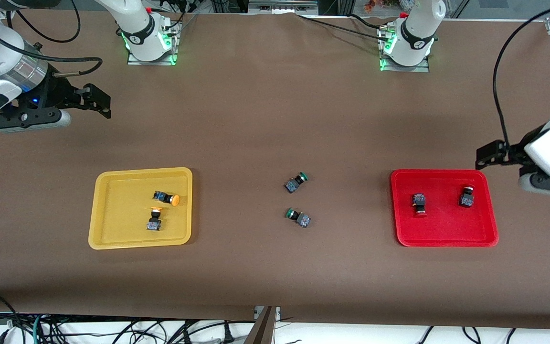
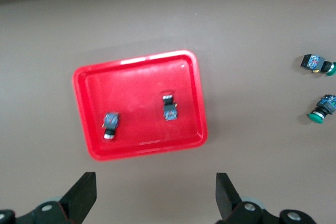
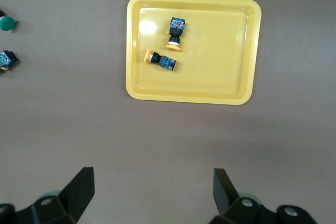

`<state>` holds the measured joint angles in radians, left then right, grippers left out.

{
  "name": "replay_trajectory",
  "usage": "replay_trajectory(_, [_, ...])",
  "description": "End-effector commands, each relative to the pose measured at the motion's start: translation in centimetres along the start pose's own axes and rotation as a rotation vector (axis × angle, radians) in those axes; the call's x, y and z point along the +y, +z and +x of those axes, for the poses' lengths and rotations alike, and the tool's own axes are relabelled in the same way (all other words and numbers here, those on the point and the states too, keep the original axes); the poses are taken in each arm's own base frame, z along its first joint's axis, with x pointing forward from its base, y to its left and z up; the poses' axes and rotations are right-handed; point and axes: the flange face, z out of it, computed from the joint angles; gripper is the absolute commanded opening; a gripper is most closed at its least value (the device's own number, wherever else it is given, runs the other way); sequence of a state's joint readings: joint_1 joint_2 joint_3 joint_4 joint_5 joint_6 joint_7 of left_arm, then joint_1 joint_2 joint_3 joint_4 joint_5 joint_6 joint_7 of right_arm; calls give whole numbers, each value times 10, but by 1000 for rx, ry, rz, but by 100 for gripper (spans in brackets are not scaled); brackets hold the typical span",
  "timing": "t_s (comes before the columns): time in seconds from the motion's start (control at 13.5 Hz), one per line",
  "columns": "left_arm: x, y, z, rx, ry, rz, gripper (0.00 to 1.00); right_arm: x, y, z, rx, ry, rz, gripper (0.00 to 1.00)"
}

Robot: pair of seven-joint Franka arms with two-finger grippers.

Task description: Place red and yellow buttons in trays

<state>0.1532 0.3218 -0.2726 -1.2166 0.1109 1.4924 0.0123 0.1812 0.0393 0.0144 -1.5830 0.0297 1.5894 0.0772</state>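
The yellow tray [image 1: 122, 215] holds two yellow-capped buttons [image 1: 166, 197] [image 1: 154, 220], both lying on their sides. The red tray [image 1: 442, 227] holds two red-capped buttons [image 1: 418, 204] [image 1: 467, 197]. My right gripper [image 1: 96, 101] is open and empty over bare table by the yellow tray. Its wrist view shows the tray [image 3: 220, 51] and both buttons [image 3: 176, 32] [image 3: 160, 60] ahead of the gripper [image 3: 153, 192]. My left gripper [image 1: 487, 155] is open and empty over bare table beside the red tray. Its wrist view shows that tray [image 2: 136, 85], both buttons [image 2: 111, 124] [image 2: 169, 108] and the gripper [image 2: 156, 198].
Two green-capped buttons [image 1: 295, 183] [image 1: 298, 217] lie on the brown table between the trays. They also show in the left wrist view [image 2: 316, 64] [image 2: 322, 108] and at the edge of the right wrist view [image 3: 6, 23] [image 3: 7, 59].
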Motion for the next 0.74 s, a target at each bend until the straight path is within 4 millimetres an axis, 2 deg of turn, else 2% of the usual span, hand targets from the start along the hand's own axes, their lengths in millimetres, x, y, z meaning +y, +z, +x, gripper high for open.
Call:
replay_trajectory(0.0, [16, 3, -36, -33, -106, 11, 100, -2, -2, 1, 1, 0, 1, 100])
replay_trajectory(0.15, [21, 8, -54, -25, -138, -7, 100, -2, -2, 1, -1, -1, 1, 100])
replay_trajectory(0.22, [15, 12, -58, -11, -148, -3, 100, -1, -1, 1, -3, -3, 1, 100])
replay_trajectory(0.44, [4, 23, -49, -29, -162, -16, 100, -1, -1, 2, -1, -7, 1, 100])
replay_trajectory(0.66, [9, 16, -46, -24, -154, -16, 100, 0, 0, 1, -7, -11, -1, 100])
